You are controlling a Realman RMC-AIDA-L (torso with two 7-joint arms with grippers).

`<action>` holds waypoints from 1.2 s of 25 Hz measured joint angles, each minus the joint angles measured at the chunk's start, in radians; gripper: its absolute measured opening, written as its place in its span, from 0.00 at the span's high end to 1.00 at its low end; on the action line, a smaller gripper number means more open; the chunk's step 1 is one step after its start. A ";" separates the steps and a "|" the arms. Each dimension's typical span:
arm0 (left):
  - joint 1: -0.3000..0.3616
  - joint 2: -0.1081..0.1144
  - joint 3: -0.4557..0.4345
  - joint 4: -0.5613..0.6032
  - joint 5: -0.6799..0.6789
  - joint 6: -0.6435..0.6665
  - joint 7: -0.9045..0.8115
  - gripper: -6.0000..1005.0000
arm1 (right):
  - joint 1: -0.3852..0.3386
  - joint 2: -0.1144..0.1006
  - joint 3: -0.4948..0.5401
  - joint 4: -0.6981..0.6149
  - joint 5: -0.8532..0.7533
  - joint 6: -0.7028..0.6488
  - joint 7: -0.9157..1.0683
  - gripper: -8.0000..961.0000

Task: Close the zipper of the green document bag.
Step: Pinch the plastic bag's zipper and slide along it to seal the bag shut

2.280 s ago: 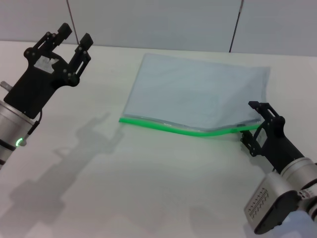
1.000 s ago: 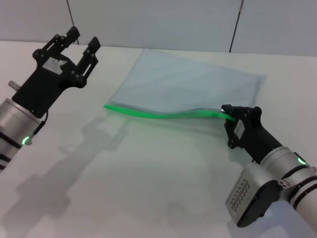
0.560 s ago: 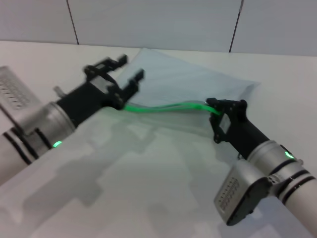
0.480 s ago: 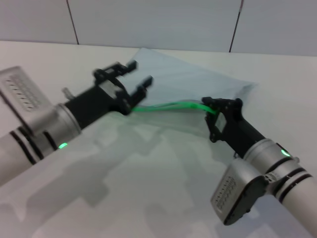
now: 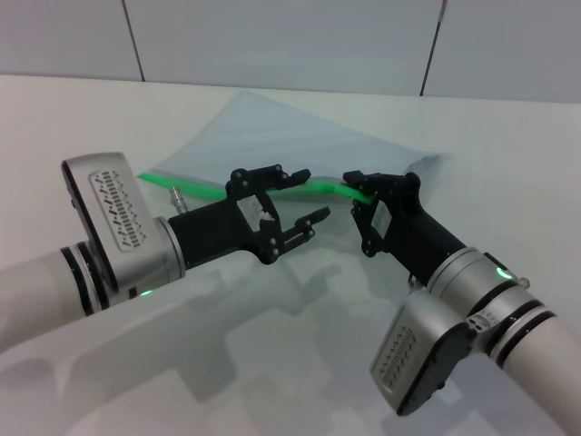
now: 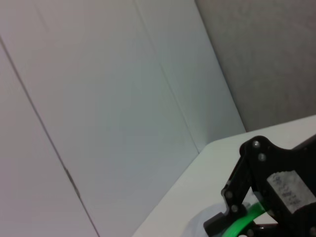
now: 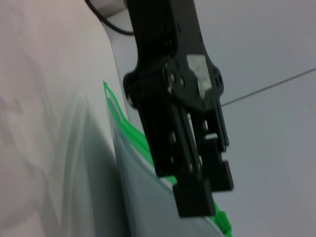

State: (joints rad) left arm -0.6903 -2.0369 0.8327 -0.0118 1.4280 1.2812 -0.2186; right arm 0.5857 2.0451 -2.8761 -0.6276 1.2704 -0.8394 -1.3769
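The green document bag (image 5: pixel 300 136) is a pale translucent pouch, raised off the white table at its near edge. The zipper (image 5: pixel 195 188), a bright green strip, runs along that edge. My right gripper (image 5: pixel 359 187) is shut on the strip's right end and holds it up. My left gripper (image 5: pixel 313 193) reaches in from the left, open, with one finger above the strip and one below it, close to the right gripper. The right wrist view shows the left gripper (image 7: pixel 195 190) over the zipper (image 7: pixel 132 132) and the bag (image 7: pixel 143 197). The slider tab is hidden.
The bag lies on a white table (image 5: pixel 272 363) that runs back to a grey panelled wall (image 5: pixel 272 36). The two grippers are very near each other over the middle of the table. The left wrist view shows the right gripper (image 6: pixel 269 195) and wall panels.
My left arm swung in from the far left and lowered until its open fingers straddle the zipper. My right gripper pulled the zipper end left and up, lifting the bag.
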 joint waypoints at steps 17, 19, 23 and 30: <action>0.002 -0.006 -0.004 -0.004 -0.006 0.004 0.231 0.50 | -0.013 0.003 0.000 -0.009 -0.066 -0.005 -0.005 0.94; 0.002 -0.006 -0.005 -0.004 -0.006 0.005 0.246 0.50 | -0.013 0.003 0.000 -0.009 -0.073 -0.008 -0.005 0.94; 0.003 -0.008 -0.006 -0.007 -0.006 0.005 0.280 0.50 | -0.014 0.003 0.000 -0.009 -0.077 -0.009 -0.005 0.94; 0.001 -0.008 -0.007 -0.037 -0.006 0.006 0.378 0.62 | -0.014 0.003 0.000 -0.009 -0.078 -0.009 -0.005 0.94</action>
State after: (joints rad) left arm -0.6894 -2.0448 0.8261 -0.0485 1.4219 1.2871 0.1593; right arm 0.5721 2.0478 -2.8762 -0.6366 1.1927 -0.8486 -1.3821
